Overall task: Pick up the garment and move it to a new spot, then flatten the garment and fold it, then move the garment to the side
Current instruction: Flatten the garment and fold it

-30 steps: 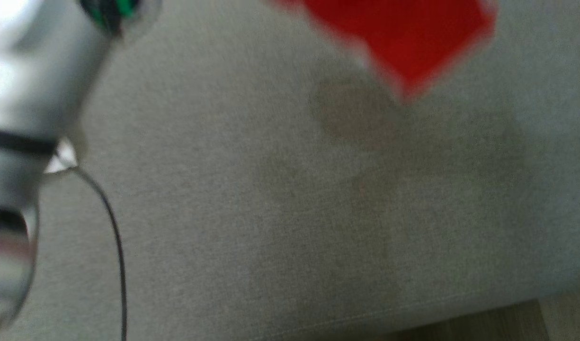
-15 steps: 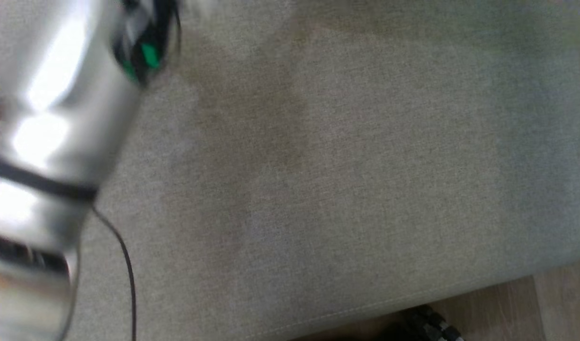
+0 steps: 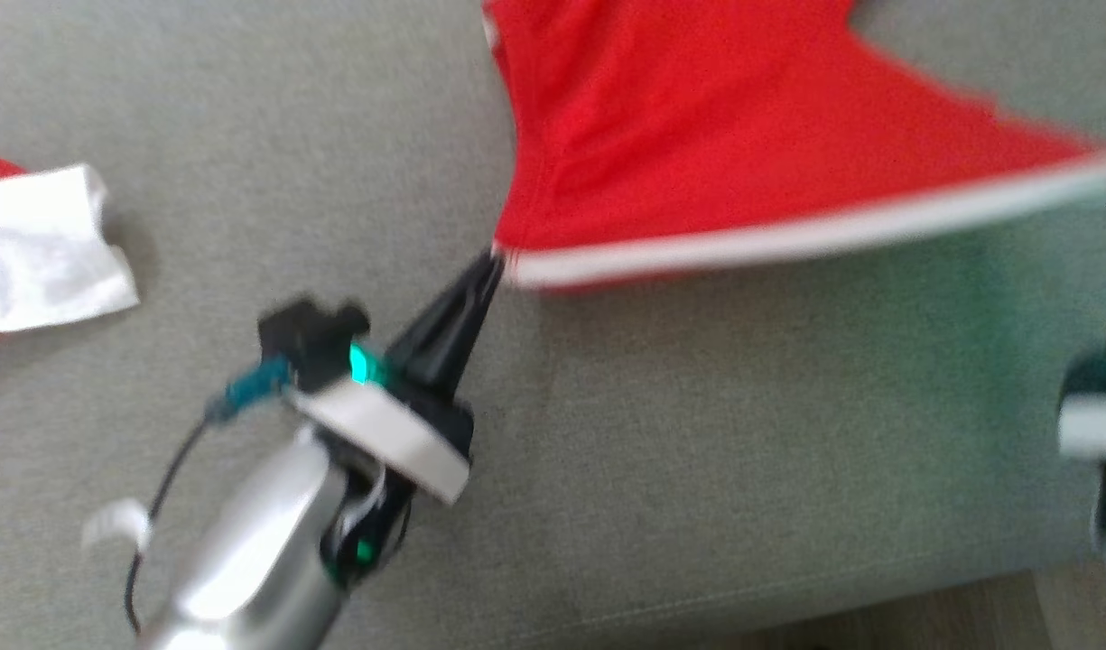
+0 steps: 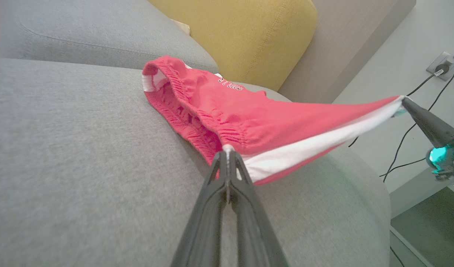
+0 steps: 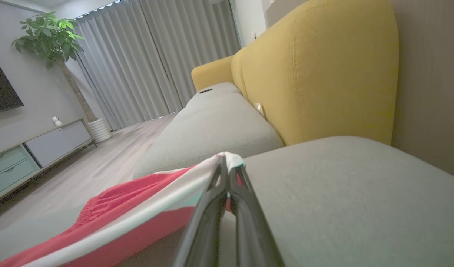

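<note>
Flanking garment (image 3: 697, 135): white cloth (image 3: 38, 248), yellow cushion (image 4: 245, 33).

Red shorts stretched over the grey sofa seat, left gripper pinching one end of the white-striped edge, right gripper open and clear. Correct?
No: the right gripper is shut on the other end of that edge, as the right wrist view shows. Otherwise right: left gripper pinches one end, red shorts stretched over the grey sofa seat.
</note>
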You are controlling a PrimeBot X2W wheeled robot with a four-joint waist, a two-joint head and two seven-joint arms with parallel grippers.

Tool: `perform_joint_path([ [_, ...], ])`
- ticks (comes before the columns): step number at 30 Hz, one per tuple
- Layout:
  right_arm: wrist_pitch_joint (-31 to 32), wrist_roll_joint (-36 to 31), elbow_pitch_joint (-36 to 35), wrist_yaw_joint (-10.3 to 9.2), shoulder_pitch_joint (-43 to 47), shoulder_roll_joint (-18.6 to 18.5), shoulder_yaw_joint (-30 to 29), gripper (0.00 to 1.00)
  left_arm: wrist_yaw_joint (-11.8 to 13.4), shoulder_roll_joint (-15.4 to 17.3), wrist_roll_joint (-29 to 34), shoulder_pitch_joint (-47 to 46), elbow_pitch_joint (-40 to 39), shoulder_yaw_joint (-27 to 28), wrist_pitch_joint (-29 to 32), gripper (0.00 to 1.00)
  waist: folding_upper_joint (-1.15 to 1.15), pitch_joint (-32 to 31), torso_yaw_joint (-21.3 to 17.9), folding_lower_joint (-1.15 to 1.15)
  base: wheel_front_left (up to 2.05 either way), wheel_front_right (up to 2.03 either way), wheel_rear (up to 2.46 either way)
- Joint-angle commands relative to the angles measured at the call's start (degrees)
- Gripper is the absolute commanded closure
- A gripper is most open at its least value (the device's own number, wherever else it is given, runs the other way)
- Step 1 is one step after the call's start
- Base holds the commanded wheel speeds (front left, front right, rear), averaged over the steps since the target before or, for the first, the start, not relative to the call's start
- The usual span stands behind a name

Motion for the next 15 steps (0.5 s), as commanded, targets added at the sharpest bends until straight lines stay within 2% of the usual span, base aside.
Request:
perform_joint_path([
  [1,1.3,-1.1,-5.2,0.44,4.5,-0.5,-0.9,1.0,0.1,1.0,1.4,2.2,-2.8,3.7,-0.3,1.0,0.0,-3.6,1.1,-0.01,0.0,0.0,0.0],
  [3,2.3,-1.4,-7.3,0.44,7.1,0.1,-1.5,1.0,0.1,0.9,1.9,4.4,-3.5,4.4,-0.3,1.0,0.0,-4.4,1.1,-0.01,0.0,0.0,0.0],
  [10,10.2,-4.8,-22.3,0.44,23.1,4.2,-7.6,1.0,0.6,1.3,3.4,16.5,-9.7,7.6,-0.3,1.0,0.0,-8.7,3.4,-0.01,0.0,0.0,0.0],
  [15,16.1,-6.1,-29.2,0.44,27.9,6.7,-9.3,1.0,1.3,1.9,3.3,18.7,-13.5,7.3,0.5,1.0,0.0,-9.2,5.1,-0.01,0.0,0.0,0.0],
])
